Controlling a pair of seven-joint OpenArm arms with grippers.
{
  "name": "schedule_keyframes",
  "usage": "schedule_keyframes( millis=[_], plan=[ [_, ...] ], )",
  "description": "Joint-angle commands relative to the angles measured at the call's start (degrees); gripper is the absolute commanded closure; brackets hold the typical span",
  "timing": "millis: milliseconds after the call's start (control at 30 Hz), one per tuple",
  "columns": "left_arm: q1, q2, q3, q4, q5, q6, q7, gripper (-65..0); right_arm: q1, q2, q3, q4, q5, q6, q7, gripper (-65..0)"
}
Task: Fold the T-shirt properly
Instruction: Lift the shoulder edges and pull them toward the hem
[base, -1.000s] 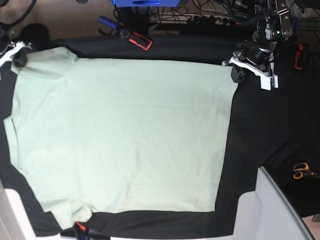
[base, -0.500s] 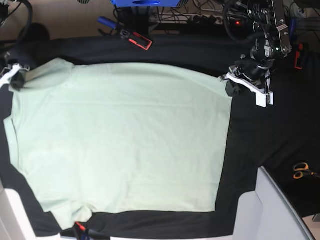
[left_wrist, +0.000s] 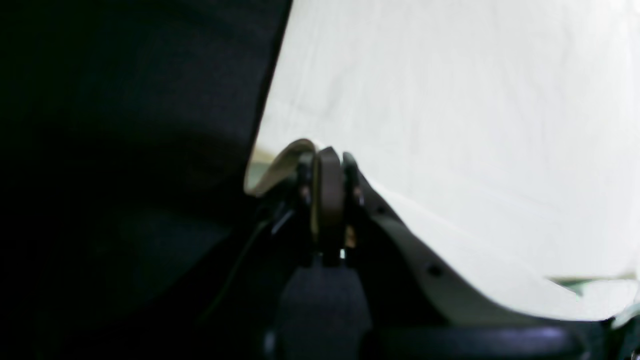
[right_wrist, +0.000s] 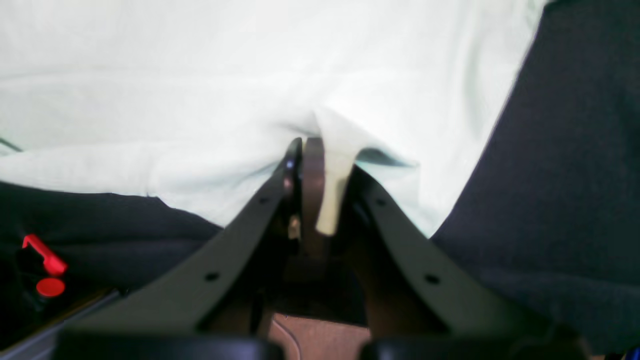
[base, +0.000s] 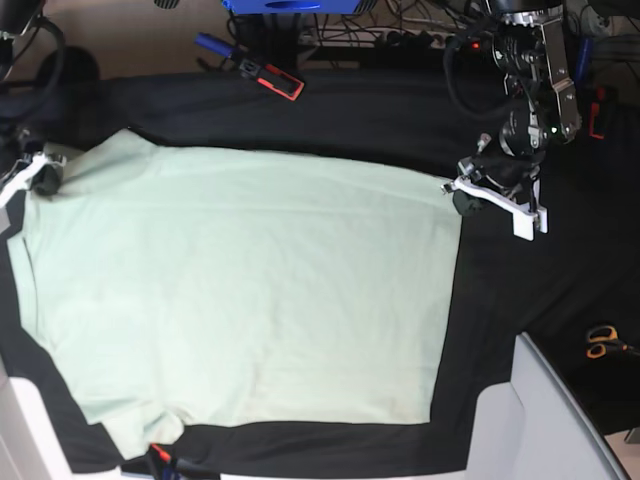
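Note:
The pale mint-green T-shirt (base: 240, 290) lies spread flat on the black tablecloth (base: 520, 280). My left gripper (base: 462, 196) is at the shirt's far right corner, and the left wrist view shows it (left_wrist: 327, 167) shut on a curled bit of the hem, with the T-shirt (left_wrist: 450, 115) stretching away beyond. My right gripper (base: 40, 176) is at the far left corner by the sleeve. Seen from the right wrist, it (right_wrist: 312, 150) is shut on a pinched fold of the T-shirt (right_wrist: 200, 90). Both held corners are lifted slightly off the cloth.
A red and black tool (base: 272, 78) and cables lie at the table's far edge. Orange-handled scissors (base: 600, 341) sit at the right. A grey-white panel (base: 545, 420) stands at the front right corner. A red clip (right_wrist: 44, 257) shows in the right wrist view.
Both grippers have pulled the shirt's far edge towards the front of the table. The far corners sit lower in the base view, uncovering more black cloth behind them.

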Motion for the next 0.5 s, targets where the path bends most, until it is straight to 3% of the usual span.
schedule_keyframes(
  millis=[0,467],
  plan=[
    [-0.6,-0.5,-0.1,0.1,-0.9,-0.1,-0.8,0.0,1.3,1.5,0.2,-0.2,0.9,0.1,1.0,-0.1],
    [-5.9,-0.5,0.0,-7.3,-0.9,0.0,-0.8,0.0,9.4,3.7,0.0,-8.4,0.9,0.1,1.1,-0.1]
  ],
)
